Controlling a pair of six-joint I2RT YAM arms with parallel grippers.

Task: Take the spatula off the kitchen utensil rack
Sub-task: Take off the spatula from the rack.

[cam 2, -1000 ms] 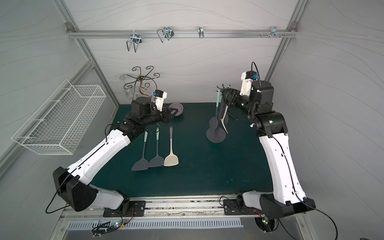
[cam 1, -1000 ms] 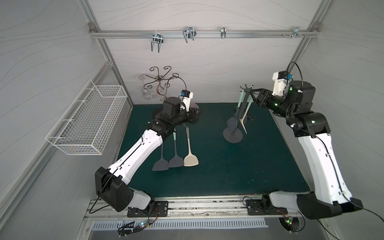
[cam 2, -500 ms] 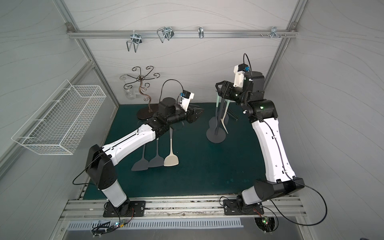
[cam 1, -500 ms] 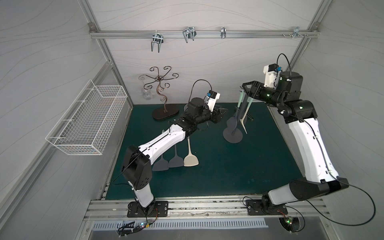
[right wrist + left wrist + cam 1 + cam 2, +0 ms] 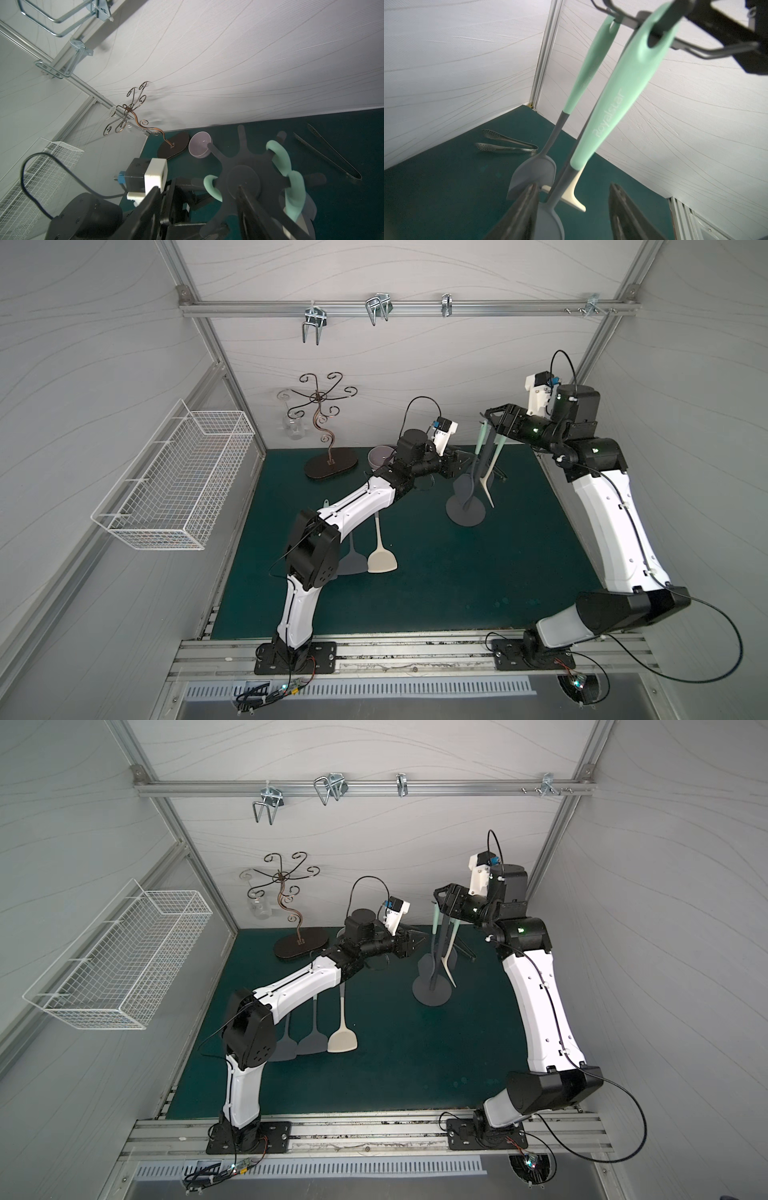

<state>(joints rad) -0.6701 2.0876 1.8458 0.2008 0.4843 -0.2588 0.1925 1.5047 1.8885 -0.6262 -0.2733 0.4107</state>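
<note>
A green mat (image 5: 415,593) is enclosed by white walls, and the kitchen utensil rack (image 5: 461,514) is stood toward its back right. The spatula (image 5: 612,116) is hung by its mint handle from a hook of the rack's crown. The left gripper (image 5: 573,187) is held low beside the rack, fingers spread about the spatula's grey shaft. The right gripper (image 5: 494,418) is set at the crown with its fingers apart; whether anything is pinched cannot be told.

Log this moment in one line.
left gripper: open by spatula | right gripper: at kitchen utensil rack crown, grip unclear | spatula: hooked
</note>
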